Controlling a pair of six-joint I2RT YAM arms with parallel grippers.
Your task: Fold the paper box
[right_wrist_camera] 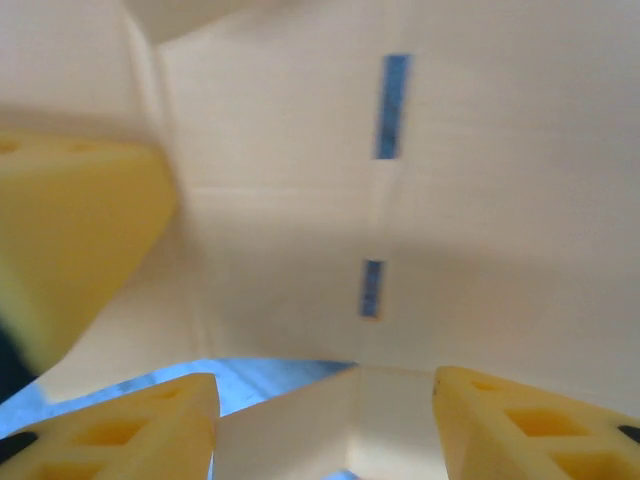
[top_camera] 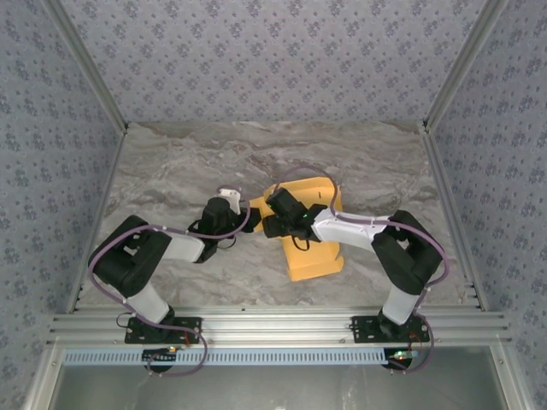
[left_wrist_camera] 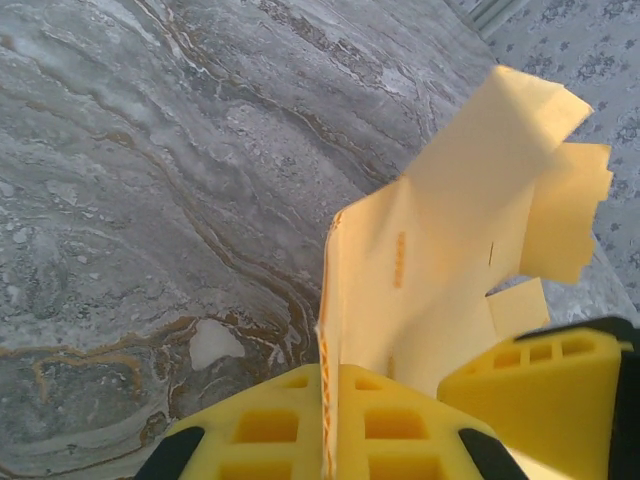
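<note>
The paper box [top_camera: 316,256] is yellow-orange card lying partly folded at the middle of the table, with its left panels raised. In the left wrist view a panel of the box [left_wrist_camera: 440,250] stands upright, notched flaps at its far end. My left gripper [left_wrist_camera: 335,420] is shut on that panel's near edge; from above it [top_camera: 253,207] meets the box's left corner. My right gripper [top_camera: 272,213] hovers over the same corner. Its jaws [right_wrist_camera: 325,430] stand apart inside the box [right_wrist_camera: 480,200], with a small folded flap between the fingers. One of its fingers [left_wrist_camera: 540,400] appears beside the panel.
The grey marble table [top_camera: 171,171] is walled by patterned panels at the back and both sides. An aluminium rail [top_camera: 273,329] carrying both arm bases runs along the near edge. Bare tabletop lies to the left and behind the box.
</note>
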